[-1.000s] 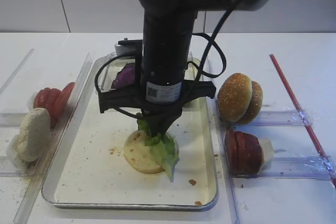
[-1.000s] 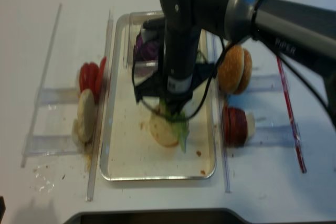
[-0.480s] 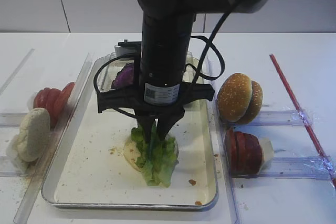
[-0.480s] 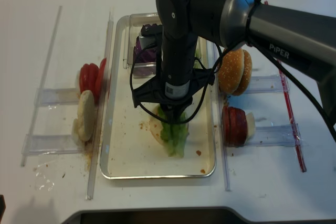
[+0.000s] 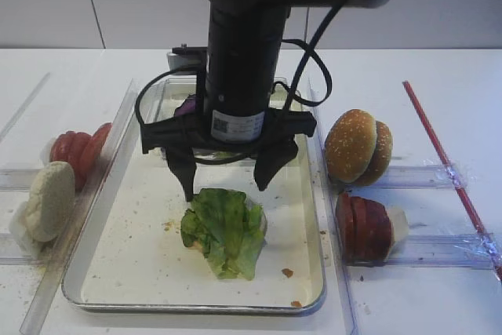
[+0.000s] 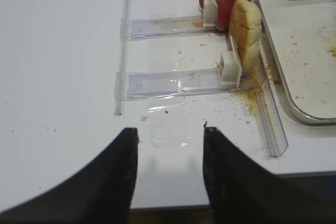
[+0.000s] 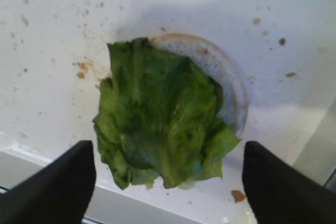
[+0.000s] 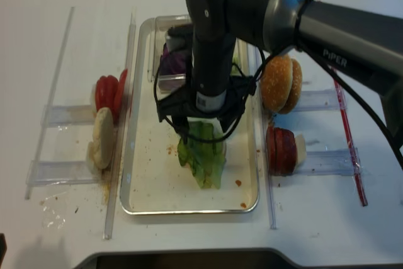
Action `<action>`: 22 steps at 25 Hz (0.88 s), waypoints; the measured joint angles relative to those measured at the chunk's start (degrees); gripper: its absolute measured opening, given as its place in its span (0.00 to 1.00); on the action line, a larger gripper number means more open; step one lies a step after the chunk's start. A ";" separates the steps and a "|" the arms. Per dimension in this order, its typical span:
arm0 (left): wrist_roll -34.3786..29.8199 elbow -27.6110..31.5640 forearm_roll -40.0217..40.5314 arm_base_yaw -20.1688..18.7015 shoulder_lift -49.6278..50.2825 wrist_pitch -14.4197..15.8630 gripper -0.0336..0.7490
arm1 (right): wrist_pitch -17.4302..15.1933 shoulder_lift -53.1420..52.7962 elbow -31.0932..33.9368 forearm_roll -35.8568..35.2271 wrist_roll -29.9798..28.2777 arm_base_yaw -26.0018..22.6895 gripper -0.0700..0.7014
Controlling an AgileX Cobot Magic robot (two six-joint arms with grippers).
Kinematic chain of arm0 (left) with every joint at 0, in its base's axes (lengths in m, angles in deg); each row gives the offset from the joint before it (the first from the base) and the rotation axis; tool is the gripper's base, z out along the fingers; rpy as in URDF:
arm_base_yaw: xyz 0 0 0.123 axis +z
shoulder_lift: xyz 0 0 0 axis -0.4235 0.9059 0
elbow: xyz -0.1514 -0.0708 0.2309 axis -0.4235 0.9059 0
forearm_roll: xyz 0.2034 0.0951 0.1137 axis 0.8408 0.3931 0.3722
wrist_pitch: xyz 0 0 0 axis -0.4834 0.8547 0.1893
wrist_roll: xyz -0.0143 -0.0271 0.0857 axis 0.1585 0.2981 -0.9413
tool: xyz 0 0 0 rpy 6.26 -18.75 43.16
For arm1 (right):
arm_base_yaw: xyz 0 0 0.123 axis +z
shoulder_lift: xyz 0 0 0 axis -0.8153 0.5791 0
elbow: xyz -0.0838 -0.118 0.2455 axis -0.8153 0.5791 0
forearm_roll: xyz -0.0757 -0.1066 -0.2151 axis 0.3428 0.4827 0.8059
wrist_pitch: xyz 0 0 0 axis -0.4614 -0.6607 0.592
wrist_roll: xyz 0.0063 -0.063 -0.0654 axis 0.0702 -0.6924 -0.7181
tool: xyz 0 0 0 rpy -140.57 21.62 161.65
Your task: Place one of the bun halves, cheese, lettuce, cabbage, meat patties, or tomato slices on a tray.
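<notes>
A green lettuce leaf (image 5: 223, 229) lies flat on a pale bun half (image 7: 231, 93), which rests on the metal tray (image 5: 125, 256). The leaf covers most of that bun. My right gripper (image 5: 226, 190) hangs just above the lettuce, open, its black fingers (image 7: 58, 182) standing wide to either side of the leaf and touching nothing. From the other high view the gripper (image 8: 203, 131) sits over the tray's middle. My left gripper (image 6: 170, 166) is open over bare table, left of the tray rim (image 6: 283, 87).
Tomato slices (image 5: 74, 147) and a pale bun half (image 5: 49, 200) stand in clear holders left of the tray. A sesame bun (image 5: 359, 147) and dark red slices (image 5: 365, 227) stand to its right. Purple cabbage (image 5: 187, 107) sits in a clear box at the tray's back. A red strip (image 5: 447, 166) lies far right.
My right gripper went from shut on the lettuce to open. The leaf dropped and spread flat over the bun half, and the gripper rose slightly.
</notes>
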 joint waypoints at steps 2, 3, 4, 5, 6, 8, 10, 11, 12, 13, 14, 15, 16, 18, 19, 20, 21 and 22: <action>0.00 0.00 0.00 0.00 0.00 0.00 0.41 | 0.00 0.08 -1.59 0.39 0.11 0.00 0.86; 0.00 0.00 0.00 0.00 0.00 0.00 0.41 | 0.00 0.08 -2.41 0.51 0.11 0.00 0.86; 0.00 0.00 0.00 0.00 0.00 0.00 0.41 | 0.00 0.08 -3.06 0.61 0.11 0.00 0.86; 0.00 0.00 0.00 0.00 0.00 0.00 0.41 | 0.00 0.08 -3.38 0.61 0.11 0.00 0.86; 0.00 0.00 0.00 0.00 0.00 0.00 0.41 | 0.00 0.08 -3.75 0.49 0.21 0.00 0.86; 0.00 0.00 0.00 0.00 0.00 0.00 0.41 | -0.09 0.08 -3.76 0.23 0.21 0.00 0.87; 0.00 0.00 0.00 0.00 0.00 0.00 0.41 | -0.22 0.08 -3.76 0.23 0.21 0.00 0.87; 0.00 0.00 0.00 0.00 0.00 0.00 0.41 | -0.22 0.08 -3.76 0.11 0.21 0.00 0.87; 0.00 0.00 0.00 0.00 0.00 0.00 0.41 | -0.22 0.08 -3.76 0.11 0.21 0.00 0.87; 0.00 0.00 0.00 0.00 0.00 0.00 0.41 | -0.22 0.08 -3.76 0.11 0.21 0.00 0.87; 0.00 0.00 0.00 0.00 0.00 0.00 0.41 | -0.25 0.08 -3.76 0.11 0.11 0.00 0.87; 0.00 0.00 0.00 0.00 0.00 0.00 0.41 | -0.25 0.08 -3.76 0.11 0.11 -0.13 0.87; 0.00 0.00 0.00 0.00 0.00 0.00 0.41 | -0.25 -0.03 -3.76 0.01 0.11 -0.36 0.86; 0.00 0.00 0.00 0.00 0.00 0.00 0.41 | -0.36 -0.68 -3.76 -0.16 -0.12 -1.34 0.86; 0.00 0.00 0.03 0.00 0.00 0.00 0.41 | -0.38 -1.38 -3.76 -0.16 -0.34 -2.06 0.85; 0.00 0.00 0.03 0.00 0.00 0.00 0.41 | -0.38 -2.14 -3.76 -0.26 -0.46 -2.76 0.85; 0.00 0.00 0.03 0.00 0.00 0.00 0.41 | -0.38 -2.78 -3.76 -0.23 -0.60 -3.59 0.84; 0.00 0.00 0.03 0.00 0.00 0.00 0.41 | -0.38 -3.70 -3.76 -0.23 -0.86 -4.32 0.83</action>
